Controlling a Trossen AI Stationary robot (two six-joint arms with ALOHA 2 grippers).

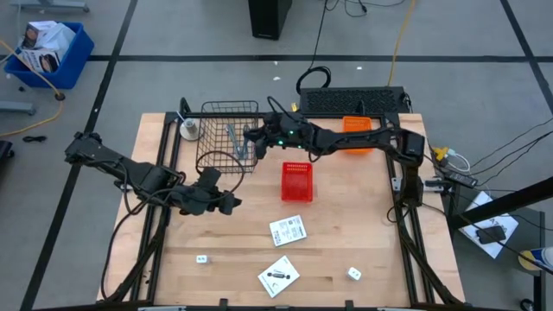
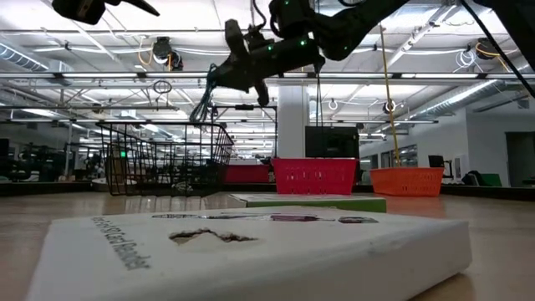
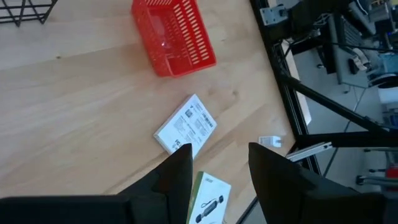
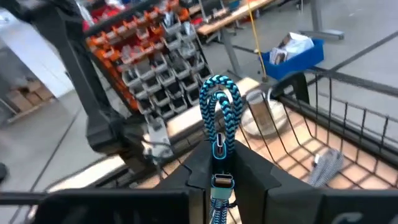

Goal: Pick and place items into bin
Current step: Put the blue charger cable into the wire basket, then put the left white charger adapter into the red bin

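Right wrist view shows the right claw [image 4: 219, 163] clenched on a teal braided cord [image 4: 220, 115] above the black wire basket [image 1: 226, 134], while the left claw [image 3: 219, 169] hangs released over two white printed packets [image 3: 186, 125] on the counter [image 1: 337, 233], print too small to read.

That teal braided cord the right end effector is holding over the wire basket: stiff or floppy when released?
Probably floppy. The teal braided cord is folded into a loop above the right end effector, so it bends easily, and its strands dangle loosely in the low view. It likely weighs little and should drop limply into the wire basket, possibly snagging.
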